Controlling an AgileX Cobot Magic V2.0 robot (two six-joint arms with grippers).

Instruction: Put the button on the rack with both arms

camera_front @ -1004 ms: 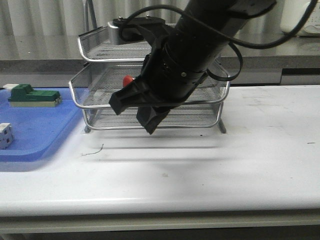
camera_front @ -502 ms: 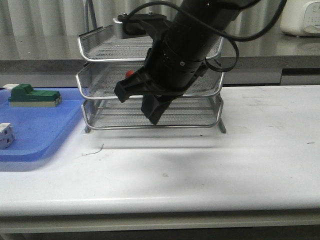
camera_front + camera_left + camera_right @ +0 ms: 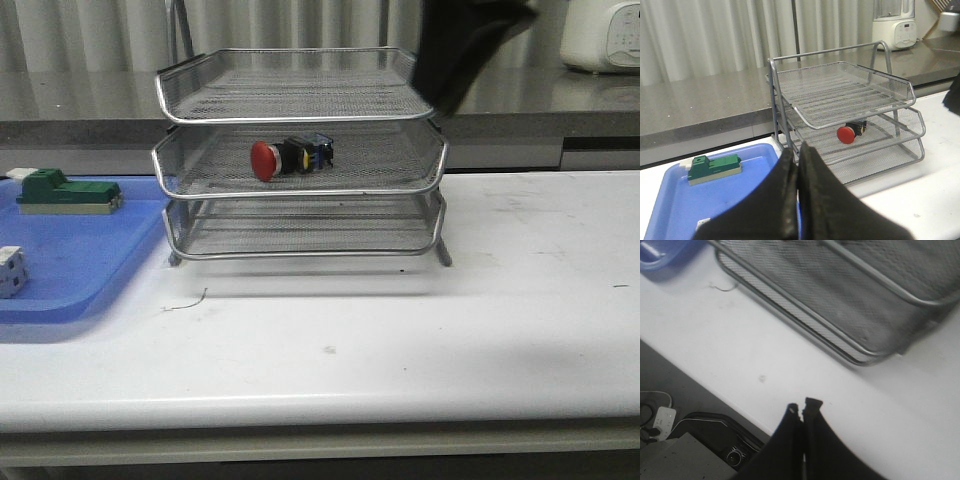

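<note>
The button (image 3: 289,158), with its red cap, black collar and blue-yellow body, lies on its side on the middle tier of the silver wire rack (image 3: 300,110). It also shows in the left wrist view (image 3: 850,132), inside the rack (image 3: 850,95). My left gripper (image 3: 799,150) is shut and empty, well back from the rack, over the blue tray. My right gripper (image 3: 802,407) is shut and empty, above the white table in front of the rack (image 3: 850,305). In the front view only a blurred black part of the right arm (image 3: 465,45) shows at the top.
A flat blue tray (image 3: 90,260) lies left of the rack and holds a green block (image 3: 65,192) and a small white cube (image 3: 10,270). A grey counter runs behind the table, with a white appliance (image 3: 600,35) at the right. A bit of wire (image 3: 187,301) lies on the table.
My right arm has lifted away from the rack's front, up and to the right, almost out of the front view. The middle tier has slid back in, with the button on it.
</note>
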